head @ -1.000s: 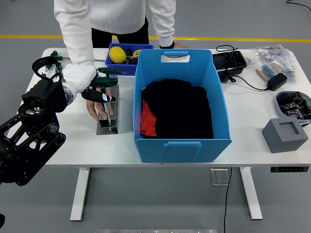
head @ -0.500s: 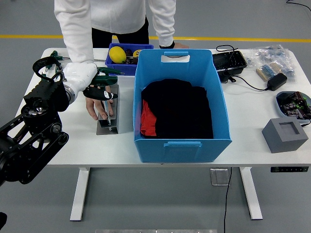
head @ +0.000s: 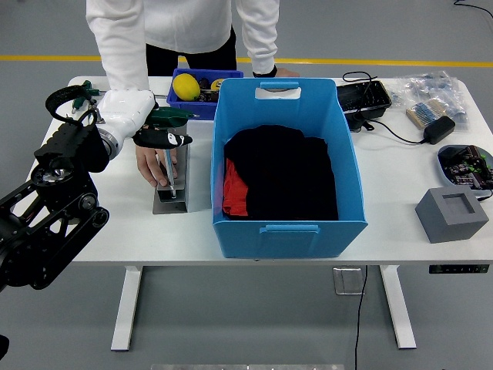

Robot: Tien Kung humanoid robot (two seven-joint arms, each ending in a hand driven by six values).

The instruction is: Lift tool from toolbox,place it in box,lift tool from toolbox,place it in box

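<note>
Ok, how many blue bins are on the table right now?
2: the large blue bin at the centre, holding dark cloth, and a small blue tray behind its left corner, partly hidden by the robot's left hand.

The left arm point(head: 46, 216) entered from the lower left corner, black and jointed, rising forward to a white-shelled left hand point(head: 142, 123). The hand was turned palm-down, wrist to its left, its dark fingers point(head: 166, 139) curled and pointing right, closed around the green-handled tool point(head: 165, 158), whose thin shaft hung down below the fingers. Directly beneath the robot hand lay a person's hand point(head: 152, 163), flat and fingers extended toward the near side, its white sleeve point(head: 123, 46) running up behind the robot's wrist. The right arm was out of view.
</note>
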